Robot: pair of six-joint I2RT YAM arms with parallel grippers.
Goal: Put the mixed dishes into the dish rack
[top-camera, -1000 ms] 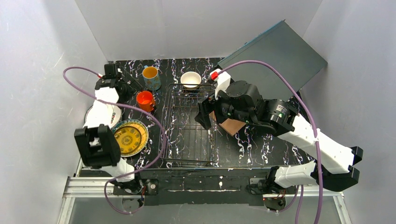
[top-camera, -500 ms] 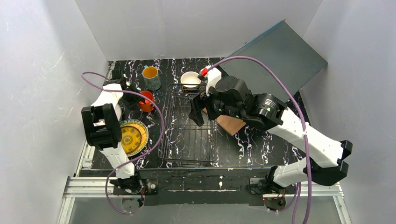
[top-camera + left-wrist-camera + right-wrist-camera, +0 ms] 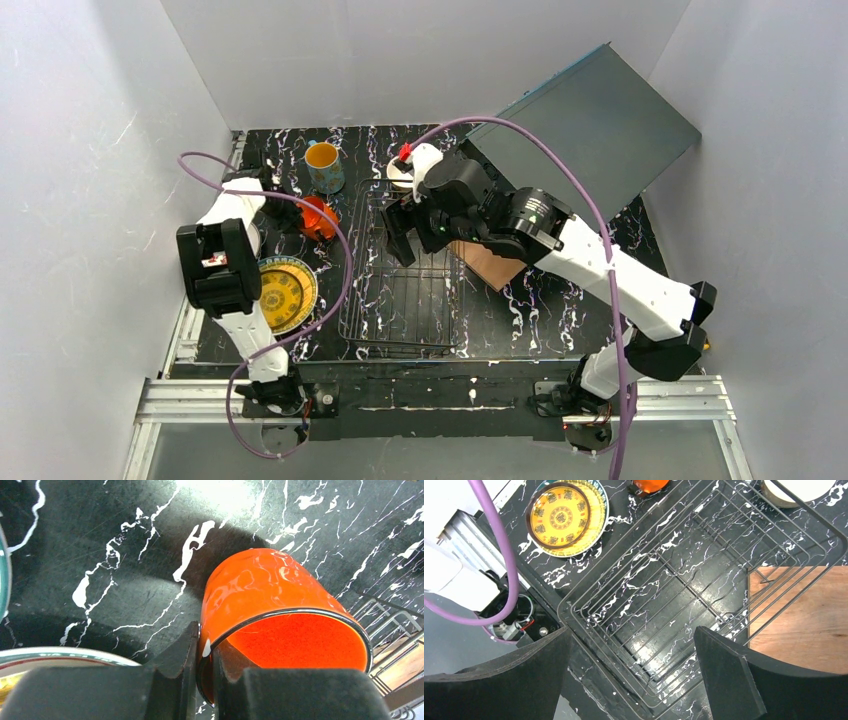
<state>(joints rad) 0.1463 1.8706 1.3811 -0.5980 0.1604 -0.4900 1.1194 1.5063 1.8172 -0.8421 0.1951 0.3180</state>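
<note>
Overhead: the left gripper (image 3: 297, 212) reaches rightward to the orange mug (image 3: 319, 215), which sits just left of the dish rack (image 3: 400, 290). Left wrist: its fingers pinch the mug's wall at the rim. Right wrist: the right gripper (image 3: 634, 675) hangs spread wide, empty, over the rack.

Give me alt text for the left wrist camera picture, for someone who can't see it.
The left gripper pinches the rim of a glossy orange mug, one black finger outside and one inside, the mug's mouth facing the camera. Beneath is a black, white-veined table; wires of the dish rack show at the right edge.
</note>
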